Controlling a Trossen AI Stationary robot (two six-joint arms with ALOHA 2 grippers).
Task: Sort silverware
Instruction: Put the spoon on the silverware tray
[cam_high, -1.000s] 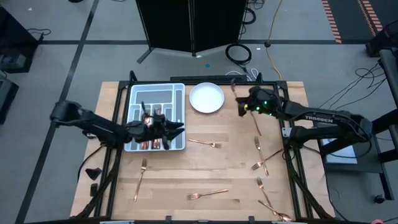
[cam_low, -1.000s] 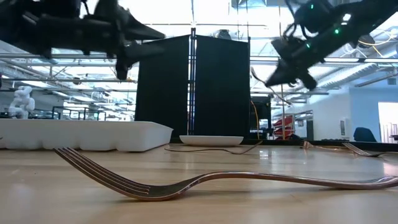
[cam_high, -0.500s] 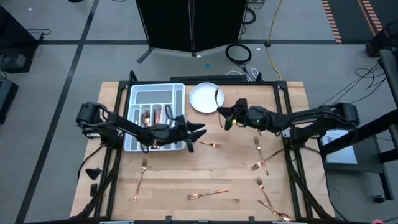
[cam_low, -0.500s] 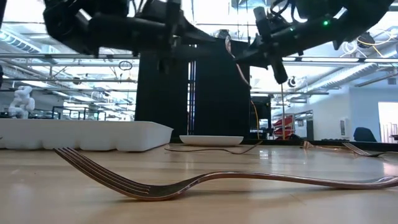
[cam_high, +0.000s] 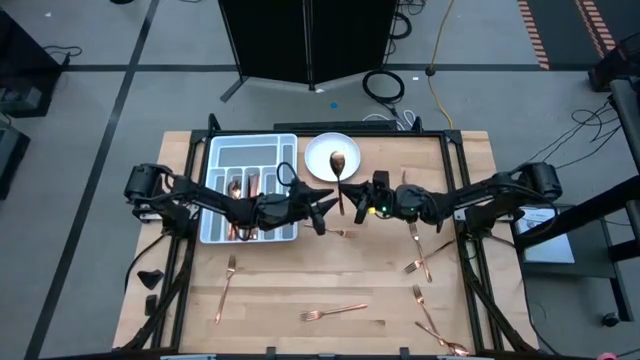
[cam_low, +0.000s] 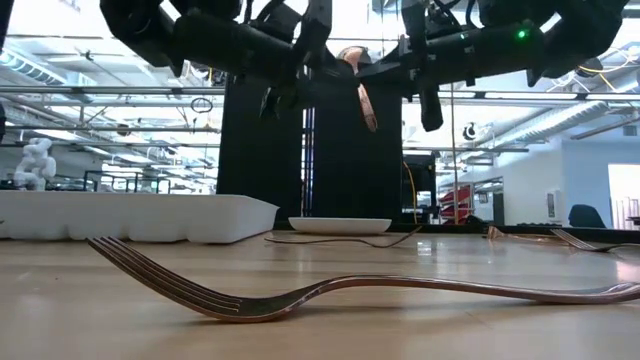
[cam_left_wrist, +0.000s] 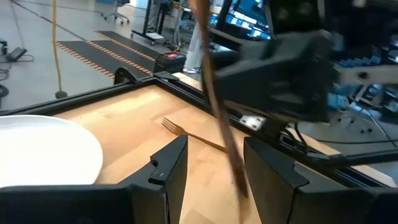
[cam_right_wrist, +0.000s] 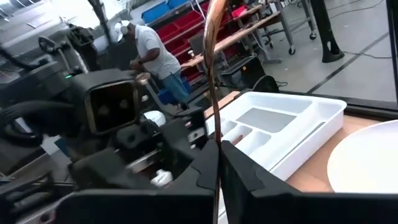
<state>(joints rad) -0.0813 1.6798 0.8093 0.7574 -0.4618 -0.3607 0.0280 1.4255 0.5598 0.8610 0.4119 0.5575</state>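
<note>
From above, the right gripper (cam_high: 352, 198) pinches a spoon (cam_high: 338, 172) beside the plate (cam_high: 318, 150), facing the open left gripper (cam_high: 328, 208); at table level the spoon (cam_low: 358, 90) dangles loosely and could slip during handover.

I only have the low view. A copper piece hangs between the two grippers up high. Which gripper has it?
Observer: The right gripper is shut on the spoon; its wrist view shows the handle clamped between its fingers.
Operator: And the left one?
Observer: The left gripper is open, its fingers either side of the spoon handle but not closed on it.
Operator: What lies under the spoon?
Observer: From above, its bowl sits over the white plate, next to the tray.
Operator: Anything already sorted?
Observer: Yes, a few copper pieces lie in the tray's compartments, while several forks are on the table.
</note>
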